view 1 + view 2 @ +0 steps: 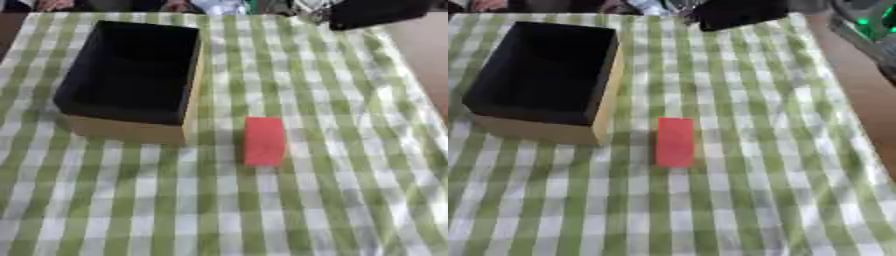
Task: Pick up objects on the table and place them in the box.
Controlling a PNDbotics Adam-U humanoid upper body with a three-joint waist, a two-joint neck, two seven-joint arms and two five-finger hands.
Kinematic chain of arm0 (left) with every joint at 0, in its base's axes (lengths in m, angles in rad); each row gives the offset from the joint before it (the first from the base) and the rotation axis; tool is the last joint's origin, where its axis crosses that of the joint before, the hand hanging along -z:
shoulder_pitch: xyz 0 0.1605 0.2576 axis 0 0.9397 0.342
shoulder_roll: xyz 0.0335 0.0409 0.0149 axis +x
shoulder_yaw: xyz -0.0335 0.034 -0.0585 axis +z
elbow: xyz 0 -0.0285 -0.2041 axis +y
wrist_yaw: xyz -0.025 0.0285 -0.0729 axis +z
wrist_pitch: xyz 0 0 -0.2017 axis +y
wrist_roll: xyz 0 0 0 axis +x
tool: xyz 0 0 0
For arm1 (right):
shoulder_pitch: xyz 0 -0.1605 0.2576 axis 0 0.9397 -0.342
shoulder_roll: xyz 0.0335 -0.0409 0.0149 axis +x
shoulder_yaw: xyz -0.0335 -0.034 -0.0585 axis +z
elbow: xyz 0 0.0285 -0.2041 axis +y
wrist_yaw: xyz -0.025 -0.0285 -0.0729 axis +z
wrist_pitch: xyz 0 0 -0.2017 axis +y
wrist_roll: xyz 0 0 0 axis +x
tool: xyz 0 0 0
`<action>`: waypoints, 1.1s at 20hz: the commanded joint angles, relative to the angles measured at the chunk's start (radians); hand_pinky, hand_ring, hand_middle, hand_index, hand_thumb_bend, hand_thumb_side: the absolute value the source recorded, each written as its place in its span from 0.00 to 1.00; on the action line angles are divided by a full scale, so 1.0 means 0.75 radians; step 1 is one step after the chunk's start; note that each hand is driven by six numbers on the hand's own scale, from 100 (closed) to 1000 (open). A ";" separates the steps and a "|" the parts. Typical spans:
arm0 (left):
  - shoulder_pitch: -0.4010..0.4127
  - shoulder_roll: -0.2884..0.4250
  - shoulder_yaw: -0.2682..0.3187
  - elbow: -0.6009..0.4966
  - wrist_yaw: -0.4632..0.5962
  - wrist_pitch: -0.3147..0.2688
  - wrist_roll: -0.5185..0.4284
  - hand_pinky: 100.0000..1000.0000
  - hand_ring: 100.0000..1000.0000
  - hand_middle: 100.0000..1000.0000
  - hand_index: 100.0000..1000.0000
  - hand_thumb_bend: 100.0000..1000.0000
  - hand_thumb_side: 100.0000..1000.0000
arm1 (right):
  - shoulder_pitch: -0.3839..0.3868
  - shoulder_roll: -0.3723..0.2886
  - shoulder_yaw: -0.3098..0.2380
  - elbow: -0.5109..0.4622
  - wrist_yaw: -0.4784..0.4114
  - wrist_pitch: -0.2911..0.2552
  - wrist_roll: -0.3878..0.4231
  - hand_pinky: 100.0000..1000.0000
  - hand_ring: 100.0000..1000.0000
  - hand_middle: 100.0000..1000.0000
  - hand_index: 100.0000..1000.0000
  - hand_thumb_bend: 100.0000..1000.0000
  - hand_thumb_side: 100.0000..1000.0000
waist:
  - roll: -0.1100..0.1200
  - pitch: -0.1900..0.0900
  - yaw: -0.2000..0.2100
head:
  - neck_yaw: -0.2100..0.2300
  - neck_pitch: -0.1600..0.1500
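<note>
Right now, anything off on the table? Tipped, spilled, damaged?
Nothing stands out. The box sits upright and open on the checked cloth, its dark inside showing nothing in it. The red block lies flat on the cloth beside the box's near right corner, apart from it. No spill or damage shows.

Both views look down from the robot's head onto the table (350, 200), facing forward and tilted steeply, so the checked cloth fills nearly the whole frame and the far edge runs along the top. They sit side by side: the left eye view shows the box (131, 75) and the red block (263, 141) further to the right in frame than the right eye view does. The right eye view takes in more of the bare wood (868, 100) past the cloth's right edge. Box, block and most of the cloth are shared by both.
</note>
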 commanded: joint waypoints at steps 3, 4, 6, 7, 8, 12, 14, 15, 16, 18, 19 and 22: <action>-0.004 0.029 -0.002 -0.021 0.008 -0.001 -0.008 0.60 0.71 0.67 0.60 0.00 0.77 | -0.064 0.054 0.043 -0.015 0.055 0.064 0.067 0.79 0.88 0.76 0.92 0.00 0.83 | -0.017 -0.048 -0.001 | 0.006 -0.015; -0.003 0.029 -0.002 -0.021 0.008 -0.001 -0.008 0.60 0.71 0.67 0.60 0.00 0.77 | -0.072 0.066 0.051 -0.015 0.062 0.075 0.076 0.79 0.88 0.76 0.92 0.00 0.83 | -0.017 -0.048 -0.001 | 0.006 -0.016; -0.002 0.027 -0.003 -0.021 0.010 -0.002 -0.009 0.60 0.71 0.67 0.60 0.00 0.77 | -0.087 0.095 0.067 -0.015 0.076 0.096 0.095 0.79 0.88 0.76 0.92 0.00 0.84 | -0.017 -0.048 -0.002 | 0.005 -0.019; -0.002 0.026 -0.003 -0.021 0.011 -0.002 -0.009 0.60 0.71 0.67 0.60 0.00 0.77 | -0.092 0.109 0.076 -0.015 0.084 0.106 0.106 0.79 0.88 0.76 0.93 0.00 0.85 | -0.017 -0.048 -0.001 | 0.004 -0.020; -0.001 0.025 -0.003 -0.021 0.012 -0.002 -0.009 0.60 0.71 0.67 0.60 0.00 0.77 | -0.096 0.122 0.084 -0.015 0.096 0.116 0.118 0.79 0.88 0.76 0.93 0.00 0.86 | -0.017 -0.047 -0.001 | 0.004 -0.021; -0.001 0.022 -0.005 -0.021 0.015 -0.003 -0.010 0.60 0.71 0.67 0.60 0.00 0.77 | -0.096 0.163 0.110 -0.015 0.148 0.146 0.158 0.79 0.88 0.76 0.94 0.00 0.87 | -0.015 -0.045 0.003 | 0.002 -0.022; -0.001 0.020 -0.005 -0.021 0.017 -0.003 -0.011 0.60 0.71 0.67 0.60 0.00 0.77 | -0.087 0.173 0.119 -0.015 0.153 0.150 0.177 0.80 0.89 0.76 0.94 0.00 0.87 | -0.015 -0.043 0.005 | 0.001 -0.023; -0.001 0.020 -0.005 -0.021 0.018 -0.003 -0.012 0.60 0.71 0.67 0.60 0.00 0.77 | -0.081 0.174 0.122 -0.015 0.150 0.150 0.187 0.80 0.89 0.76 0.95 0.00 0.87 | -0.015 -0.042 0.006 | 0.002 -0.024; -0.001 0.020 -0.005 -0.021 0.019 -0.003 -0.012 0.60 0.71 0.67 0.60 0.00 0.77 | -0.077 0.174 0.122 -0.015 0.147 0.150 0.194 0.81 0.89 0.76 0.95 0.00 0.87 | -0.015 -0.042 0.006 | 0.003 -0.024; -0.002 0.021 -0.005 -0.021 0.019 -0.003 -0.013 0.60 0.71 0.67 0.60 0.00 0.77 | -0.068 0.169 0.121 -0.015 0.136 0.144 0.206 0.82 0.91 0.77 0.96 0.00 0.87 | -0.014 -0.041 0.007 | 0.005 -0.026; -0.002 0.021 -0.005 -0.021 0.019 -0.003 -0.013 0.60 0.71 0.67 0.60 0.00 0.77 | -0.063 0.165 0.120 -0.015 0.127 0.139 0.214 0.83 0.92 0.77 0.96 0.00 0.87 | -0.014 -0.040 0.006 | 0.006 -0.027; -0.002 0.022 -0.006 -0.021 0.020 -0.002 -0.015 0.60 0.71 0.67 0.60 0.00 0.77 | -0.049 0.144 0.108 -0.015 0.089 0.116 0.237 0.85 0.94 0.79 0.98 0.00 0.87 | -0.014 -0.039 0.005 | 0.008 -0.027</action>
